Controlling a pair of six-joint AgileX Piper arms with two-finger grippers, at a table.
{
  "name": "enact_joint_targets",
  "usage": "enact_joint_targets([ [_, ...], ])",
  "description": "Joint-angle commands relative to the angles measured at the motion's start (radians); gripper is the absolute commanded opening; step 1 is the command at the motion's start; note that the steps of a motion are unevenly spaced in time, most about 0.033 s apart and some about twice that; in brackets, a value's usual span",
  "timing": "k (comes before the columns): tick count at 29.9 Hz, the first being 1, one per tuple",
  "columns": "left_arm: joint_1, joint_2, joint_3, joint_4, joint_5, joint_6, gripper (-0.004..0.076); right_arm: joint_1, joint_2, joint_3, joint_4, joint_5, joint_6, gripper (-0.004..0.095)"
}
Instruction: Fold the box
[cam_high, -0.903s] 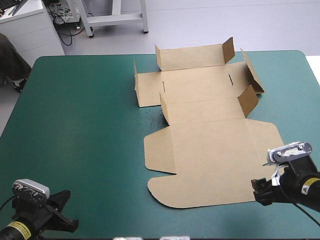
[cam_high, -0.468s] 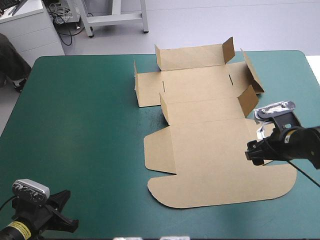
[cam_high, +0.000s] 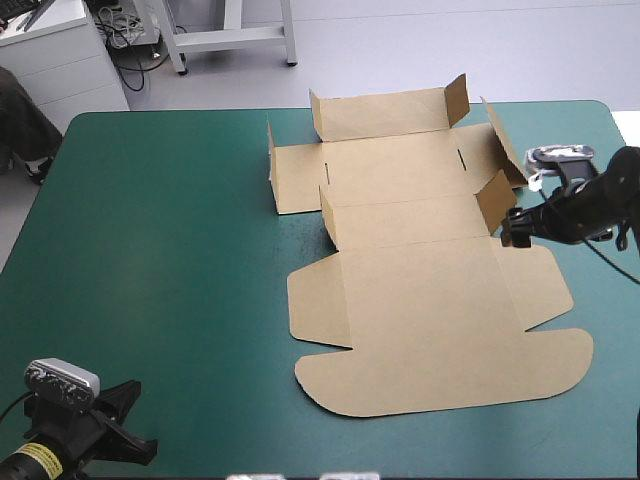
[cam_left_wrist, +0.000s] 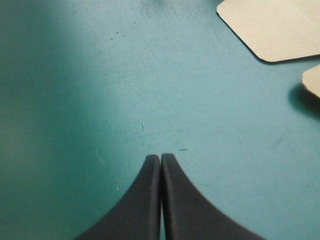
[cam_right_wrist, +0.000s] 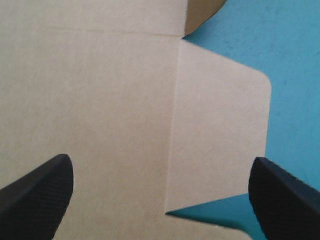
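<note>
The box (cam_high: 420, 300) lies as a cut brown sheet on the right half of the table (cam_high: 150, 250), reaching from near the far edge almost to the near edge. The flaps at its far end stand up, and the rounded part nearest the robot lies flat. The right gripper (cam_high: 513, 232) hangs over the sheet's side flap by the table's right edge, its black fingers (cam_right_wrist: 40, 185) spread wide. The left gripper (cam_left_wrist: 160, 159) is at the near left corner, its fingers pressed together over the bare teal-green cover, holding nothing
</note>
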Motion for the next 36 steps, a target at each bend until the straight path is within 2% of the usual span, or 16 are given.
enact_joint_targets([
  [1,-0.005,0.016,-0.029,-0.002,-0.065,-0.011,-0.0032,-0.059,0.071,-0.143,0.076,0.008,-0.048,0.0874],
  [6,-0.005,0.016,-0.029,-0.002,-0.065,-0.011,-0.0032,-0.057,0.227,-0.338,0.080,0.070,-0.072,0.0873],
  [12,-0.005,0.016,-0.029,-0.002,-0.065,-0.011,-0.0032,-0.057,0.349,-0.489,0.112,0.070,-0.072,0.0873],
  [23,-0.005,0.016,-0.029,-0.002,-0.065,-0.011,-0.0032,-0.055,0.486,-0.521,0.133,0.070,-0.106,0.0873],
  [28,-0.005,0.016,-0.029,-0.002,-0.065,-0.011,-0.0032,-0.051,0.533,-0.531,0.168,0.017,-0.128,0.0873],
  [36,-0.005,0.016,-0.029,-0.002,-0.065,-0.011,-0.0032,0.024,0.629,-0.693,0.093,0.038,-0.111,0.0873],
])
